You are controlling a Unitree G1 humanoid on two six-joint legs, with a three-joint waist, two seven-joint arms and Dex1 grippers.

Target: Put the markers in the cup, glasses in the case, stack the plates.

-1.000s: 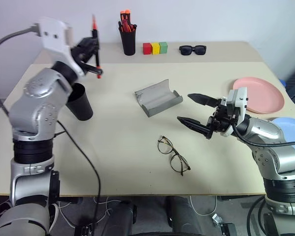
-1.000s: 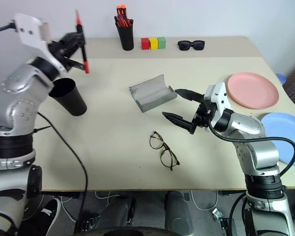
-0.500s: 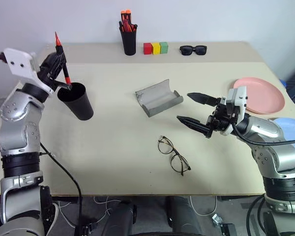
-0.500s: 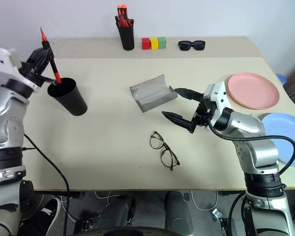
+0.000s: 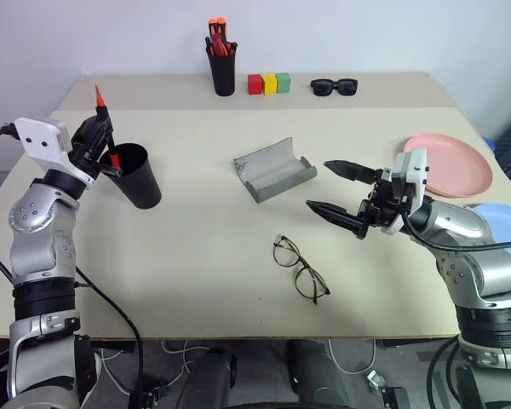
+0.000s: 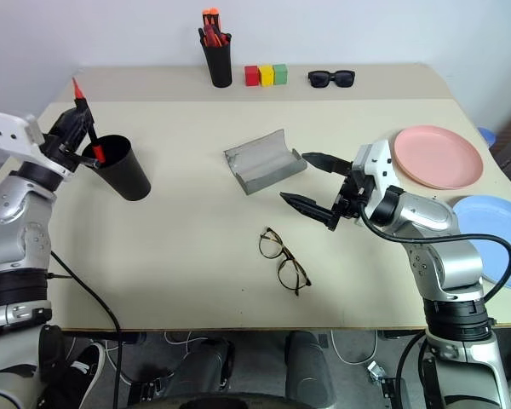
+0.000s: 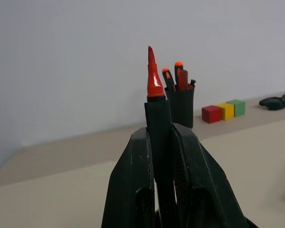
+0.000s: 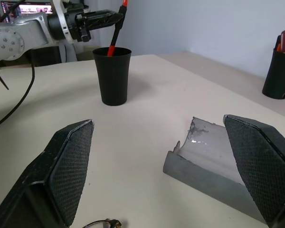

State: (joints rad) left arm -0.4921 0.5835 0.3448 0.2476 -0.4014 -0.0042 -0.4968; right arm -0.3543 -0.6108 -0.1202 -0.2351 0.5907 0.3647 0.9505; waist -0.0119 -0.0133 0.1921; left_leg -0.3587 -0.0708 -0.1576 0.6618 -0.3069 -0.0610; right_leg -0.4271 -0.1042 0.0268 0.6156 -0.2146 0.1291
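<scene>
My left gripper [image 5: 103, 136] is shut on the red marker [image 5: 99, 95] at the table's left side. The marker stands nearly upright, its lower end dipping inside the wide black cup [image 5: 137, 177]; in the left wrist view both fingers press its black barrel [image 7: 157, 118]. The grey case [image 5: 274, 168] lies open mid-table. The wire-rimmed glasses [image 5: 301, 269] lie nearer the front edge. My right gripper [image 5: 318, 185] hovers open between case and glasses, holding nothing. A pink plate [image 5: 450, 164] and a blue plate [image 5: 504, 223] lie apart at the right.
At the back edge stand a tall black holder of orange-tipped markers [image 5: 222, 64], red, yellow and green blocks [image 5: 269, 83], and black sunglasses [image 5: 334, 85]. A cable hangs off my left arm past the table's left edge.
My left gripper carried the marker left and down, from high above the table to the cup, so its lower end now sits inside the rim. The right arm stayed still.
</scene>
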